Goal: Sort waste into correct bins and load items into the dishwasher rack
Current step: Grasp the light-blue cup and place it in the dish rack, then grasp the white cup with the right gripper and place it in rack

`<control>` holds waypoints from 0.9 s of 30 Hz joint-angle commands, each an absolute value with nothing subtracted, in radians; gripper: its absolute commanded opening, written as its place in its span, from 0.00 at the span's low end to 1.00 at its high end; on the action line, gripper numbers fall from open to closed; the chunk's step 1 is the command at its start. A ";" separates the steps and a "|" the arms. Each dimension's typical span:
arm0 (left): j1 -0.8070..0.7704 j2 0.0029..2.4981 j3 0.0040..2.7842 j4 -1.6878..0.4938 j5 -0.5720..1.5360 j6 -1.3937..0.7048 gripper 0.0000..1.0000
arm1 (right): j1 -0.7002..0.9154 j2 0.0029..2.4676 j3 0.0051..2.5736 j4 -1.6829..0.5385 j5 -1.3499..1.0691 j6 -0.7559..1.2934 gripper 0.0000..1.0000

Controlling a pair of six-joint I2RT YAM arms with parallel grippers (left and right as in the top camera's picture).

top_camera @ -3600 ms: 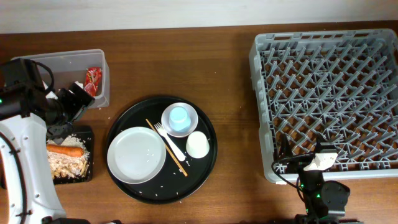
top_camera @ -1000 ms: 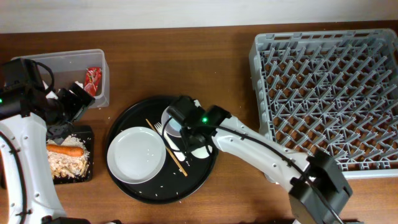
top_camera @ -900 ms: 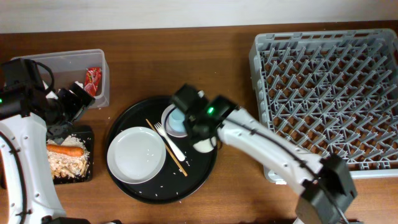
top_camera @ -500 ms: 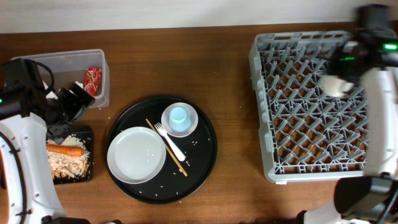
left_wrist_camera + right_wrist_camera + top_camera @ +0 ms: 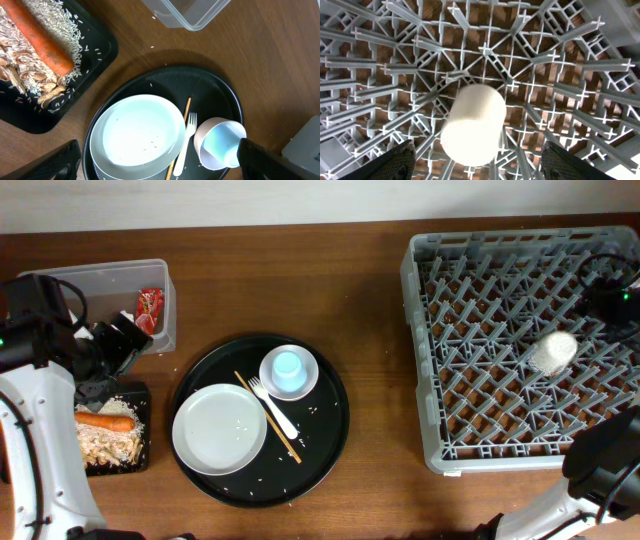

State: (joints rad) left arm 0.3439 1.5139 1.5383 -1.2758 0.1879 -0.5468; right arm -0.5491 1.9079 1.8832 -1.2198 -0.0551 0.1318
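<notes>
The small white cup (image 5: 553, 352) lies on its side among the pegs of the grey dishwasher rack (image 5: 430, 360); it also shows in the right wrist view (image 5: 474, 124). My right gripper (image 5: 475, 162) is open just above it, at the rack's right side (image 5: 612, 290). The white plate (image 5: 220, 428), the white bowl (image 5: 305, 383) holding the light-blue cup (image 5: 287, 367), and the white fork (image 5: 275, 408) sit on the round black tray (image 5: 330, 430). My left gripper (image 5: 157, 162) is open and empty near the bins (image 5: 110, 345). The tissue is not in view.
The clear tub (image 5: 165, 275) holds the red wrapper (image 5: 150, 308). The flat black tray (image 5: 146, 395) holds the carrot (image 5: 105, 421), rice and brown bits. A thin wooden stick (image 5: 268, 418) lies beside the fork. Loose crumbs dot the round tray.
My right arm took the white cup off the round tray, carried it over the rack and let it go there. The left arm has not moved.
</notes>
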 commanded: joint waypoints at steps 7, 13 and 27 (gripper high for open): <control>0.350 1.511 1.539 -1.277 0.195 -0.545 0.99 | -0.297 1.715 1.898 -1.285 -0.597 0.077 0.89; 0.350 1.511 1.539 -1.277 0.195 -0.545 0.99 | 0.391 1.818 1.898 -1.138 -0.229 0.168 0.99; 0.350 1.511 1.539 -1.277 0.195 -0.545 0.99 | 0.784 2.194 1.897 -0.956 0.111 0.376 0.99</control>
